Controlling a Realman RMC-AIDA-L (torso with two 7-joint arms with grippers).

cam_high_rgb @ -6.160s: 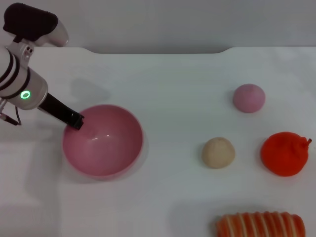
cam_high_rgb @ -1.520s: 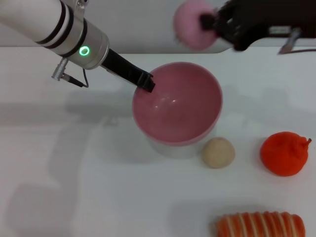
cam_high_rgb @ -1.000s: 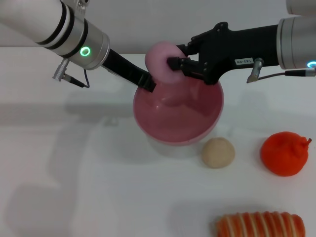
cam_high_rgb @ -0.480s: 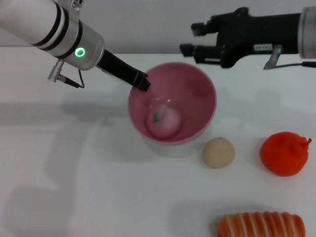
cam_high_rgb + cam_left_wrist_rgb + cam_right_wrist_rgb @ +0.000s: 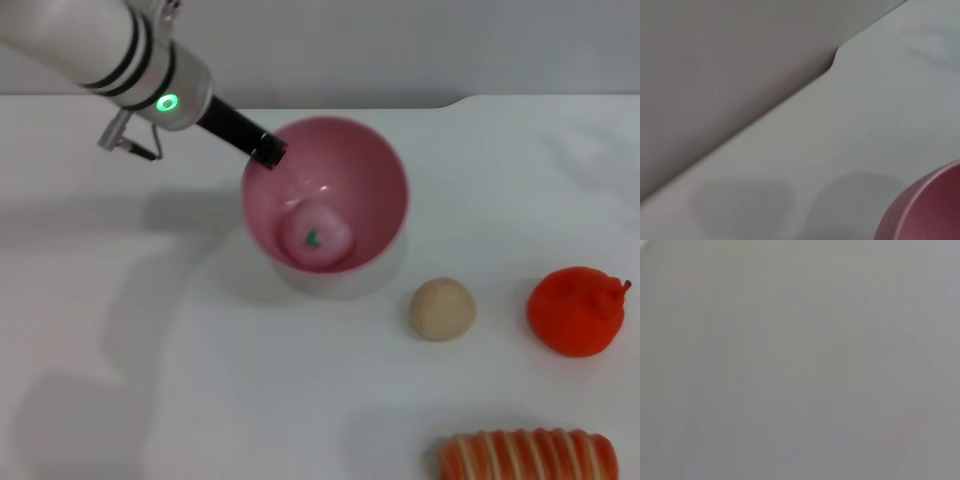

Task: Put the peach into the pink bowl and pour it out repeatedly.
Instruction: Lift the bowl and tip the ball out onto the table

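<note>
1. Peach (image 5: 317, 236) lies at the bottom of the pink bowl (image 5: 385, 175), slightly left of its middle, green leaf mark facing up; half a second earlier it sat there too, and a second ago it was held above the rim.
2. Right gripper is no longer in the head view; it was at the upper right half a second ago. Its wrist view shows only a blank grey field, so its state cannot be told.
3. Judgement: the placing step is done, and the pouring step comes next.
4. Left gripper (image 5: 268, 152) is clamped on the bowl's rim at its upper left edge, with the arm reaching down from the upper left of the frame.
5. Bowl appears lifted and tilted, and has shifted left since the previous frame.
6. Left wrist view shows only a part of the bowl's outer wall at the lower right.
7. Beige ball (image 5: 441, 309), orange-red fruit (image 5: 577, 311) and a striped orange item (image 5: 527, 455) lie at the lower right on the table (image 5: 150, 380), apart from the bowl.
</note>
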